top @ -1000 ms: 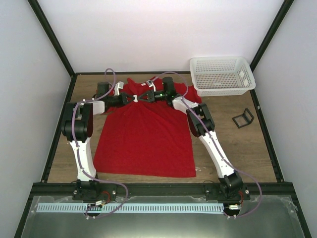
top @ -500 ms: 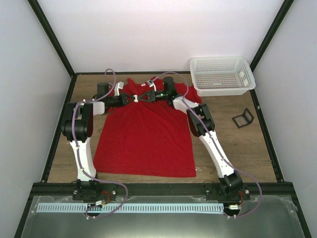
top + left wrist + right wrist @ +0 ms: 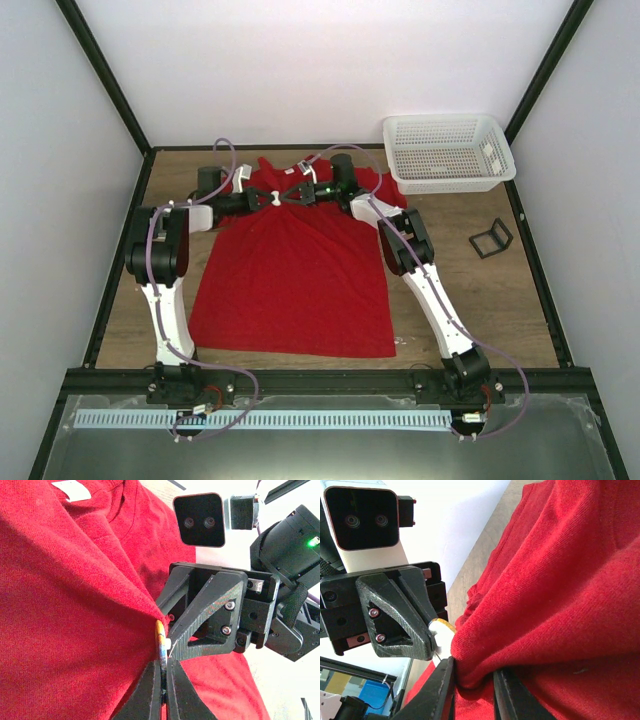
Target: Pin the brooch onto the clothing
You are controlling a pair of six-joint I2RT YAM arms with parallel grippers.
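Observation:
The clothing [image 3: 290, 280], a red T-shirt, lies flat on the wooden table, and both grippers meet at its upper chest. My left gripper [image 3: 266, 199] is shut on the brooch [image 3: 274, 198]. In the left wrist view the brooch [image 3: 161, 642] stands edge-on between the left gripper [image 3: 165, 662] fingers, pressed against a raised ridge of the shirt [image 3: 65, 605]. My right gripper [image 3: 472, 677] is shut on a fold of the shirt [image 3: 560, 580]. The brooch's white back [image 3: 441, 634] sits right beside that fold. The pin itself is barely visible.
A white mesh basket [image 3: 448, 152] stands at the back right. A black wire-frame stand [image 3: 491, 238] sits right of the shirt. The shirt's white neck label [image 3: 72, 490] shows near the collar. Black frame posts and white walls enclose the table.
Almost nothing has changed. The right gripper's fingers have nudged slightly to the right at the chest. The shirt stays put, but the left gripper has also shifted slightly to the right.

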